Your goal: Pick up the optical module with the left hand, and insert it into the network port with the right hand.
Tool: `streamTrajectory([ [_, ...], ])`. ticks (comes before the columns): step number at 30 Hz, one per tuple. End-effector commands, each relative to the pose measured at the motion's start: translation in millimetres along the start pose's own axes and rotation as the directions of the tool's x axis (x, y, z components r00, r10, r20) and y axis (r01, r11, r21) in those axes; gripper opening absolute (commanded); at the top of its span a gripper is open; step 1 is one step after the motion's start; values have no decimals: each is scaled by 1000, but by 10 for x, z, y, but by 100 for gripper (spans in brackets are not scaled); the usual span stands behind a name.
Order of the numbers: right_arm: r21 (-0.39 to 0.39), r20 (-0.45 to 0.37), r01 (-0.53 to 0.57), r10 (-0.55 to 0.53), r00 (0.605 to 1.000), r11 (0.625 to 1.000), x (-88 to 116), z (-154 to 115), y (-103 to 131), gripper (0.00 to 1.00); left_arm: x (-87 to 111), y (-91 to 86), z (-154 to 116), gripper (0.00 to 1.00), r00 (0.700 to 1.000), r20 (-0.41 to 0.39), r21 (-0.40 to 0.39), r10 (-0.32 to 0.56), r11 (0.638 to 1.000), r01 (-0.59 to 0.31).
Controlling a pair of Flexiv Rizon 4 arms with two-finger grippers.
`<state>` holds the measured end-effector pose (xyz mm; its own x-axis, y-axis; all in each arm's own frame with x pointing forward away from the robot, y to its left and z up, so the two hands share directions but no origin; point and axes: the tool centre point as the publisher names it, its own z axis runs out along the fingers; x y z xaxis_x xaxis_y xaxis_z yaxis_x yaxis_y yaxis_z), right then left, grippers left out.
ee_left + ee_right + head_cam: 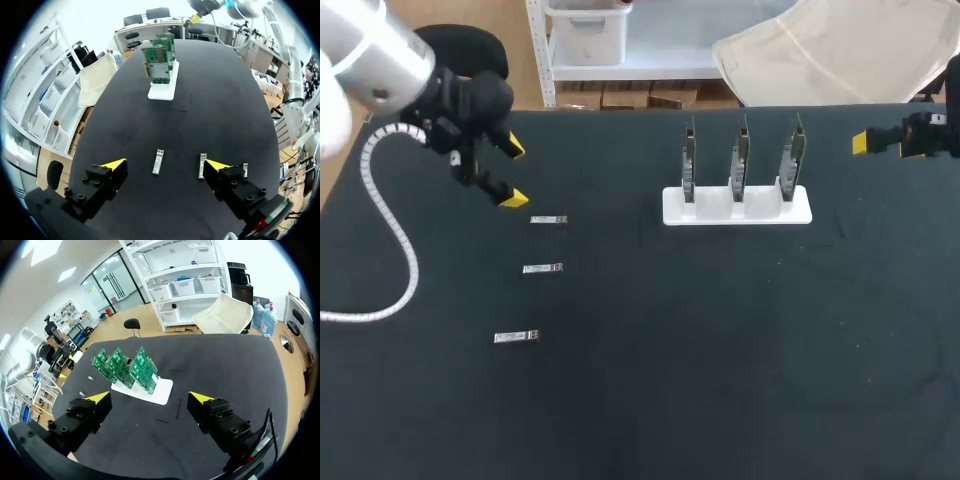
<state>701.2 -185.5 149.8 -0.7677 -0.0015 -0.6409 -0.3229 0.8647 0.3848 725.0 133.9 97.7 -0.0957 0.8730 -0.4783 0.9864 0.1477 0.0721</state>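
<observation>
Nothing is picked up yet; you are at the very start.
Your left gripper (514, 173) hangs wide open and empty just beside the far-end module (548, 220) in a row of three on the table (640, 400). Your right gripper (150, 397), also wide and empty, sits well apart from the boards (741, 160) in their white stand (737, 212). Pickup, handover and insertion all remain.

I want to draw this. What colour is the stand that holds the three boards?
White. The stand shows best in the head view.
</observation>
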Motion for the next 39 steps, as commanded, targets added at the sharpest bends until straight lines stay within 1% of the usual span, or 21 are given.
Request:
streamTrajectory([
  [1, 6, 1, -1, 1, 1000, 1000, 6, -11, 13, 100, 4, 42, 7, 100, 1000, -3, 22, 2, 1000, -2],
  [14, 6, 1, -1, 1, 1000, 1000, 6, -11, 13, 100, 4, 42, 7, 100, 1000, -3, 22, 2, 1000, -2],
  [15, 6, 1, -1, 1, 1000, 1000, 6, -11, 13, 100, 12, 28, 11, 100, 998, -59, 0, 35, 999, -35],
  [16, 6, 1, -1, 1, 1000, 1000, 6, -11, 13, 100, 13, 22, 32, 100, 990, -126, -5, 62, 998, -63],
  [22, 6, 1, -1, 1, 1000, 1000, 6, -11, 13, 100, 25, 5, 142, 100, 971, -222, -11, 92, 995, -97],
  [23, 6, 1, -1, 1, 1000, 1000, 6, -11, 13, 100, 32, 1, 182, 100, 963, -249, -7, 103, 994, -109],
  [29, 6, 1, -1, 1, 1000, 1000, 6, -11, 13, 100, 49, -8, 349, 100, 945, -293, 26, 146, 989, -145],
  [31, 6, 1, -1, 1, 1000, 1000, 6, -11, 13, 100, 67, -18, 406, 100, 939, -311, 38, 148, 989, -144],
  [33, 6, 1, -1, 1, 1000, 1000, 6, -11, 13, 100, 95, -13, 456, 100, 944, -301, 54, 137, 990, -127],
  [35, 6, 1, -1, 1, 1000, 1000, 6, -11, 13, 100, 114, -3, 498, 100, 930, -338, 58, 142, 990, -130],
  [37, 6, 1, -1, 1, 1000, 1000, 6, -11, 13, 100, 134, 15, 526, 100, 924, -358, 66, 133, 991, -117],
  [38, 6, 1, -1, 1, 1000, 1000, 6, -11, 13, 100, 140, 24, 532, 100, 924, -359, 69, 128, 992, -110],
  [39, 6, 1, -1, 1, 1000, 1000, 6, -11, 13, 100, 147, 35, 533, 100, 935, -336, 72, 115, 993, -97],
])
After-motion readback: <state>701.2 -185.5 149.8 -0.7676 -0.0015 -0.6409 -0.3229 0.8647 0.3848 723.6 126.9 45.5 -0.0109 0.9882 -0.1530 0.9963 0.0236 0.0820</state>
